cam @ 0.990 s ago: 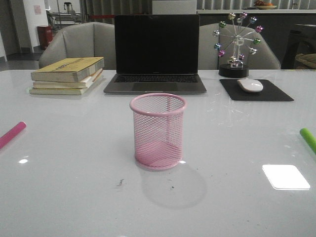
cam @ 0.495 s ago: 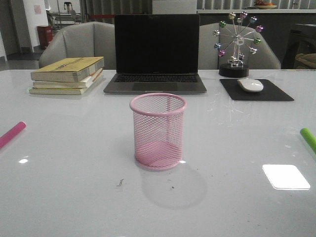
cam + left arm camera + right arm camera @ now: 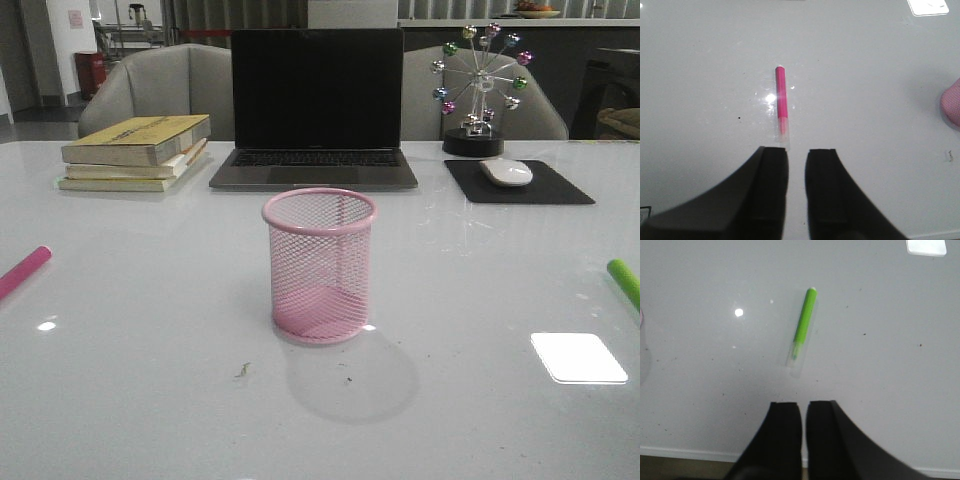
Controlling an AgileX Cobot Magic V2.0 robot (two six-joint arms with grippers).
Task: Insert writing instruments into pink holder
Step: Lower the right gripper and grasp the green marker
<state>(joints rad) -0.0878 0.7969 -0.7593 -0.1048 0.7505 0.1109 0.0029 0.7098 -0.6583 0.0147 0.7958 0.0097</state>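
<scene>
At the middle of the glossy white tabletop (image 3: 150, 380) stands the pink cup (image 3: 320, 265), upright and empty, its wire mesh thin enough to see through, with a rolled rim and a solid base. Neither pen is in it yet, so the job is at its first step: reaching for a pen. The pink pen (image 3: 781, 100) lies flat near the tabletop's left edge, well apart from the cup, and the green pen (image 3: 803, 322) lies flat near the right edge. Both are smooth, round plastic sticks with a clear cap at one end, so they may roll if nudged.

The left claw (image 3: 796, 162) hangs above the pink pen's capped end, its jaws a narrow gap apart and holding nothing. The right claw (image 3: 803, 412) hangs near the green pen's cap, likewise nearly closed and empty. Next, I judge, each claw must widen, drop astride its pen across the barrel, and pinch.
</scene>
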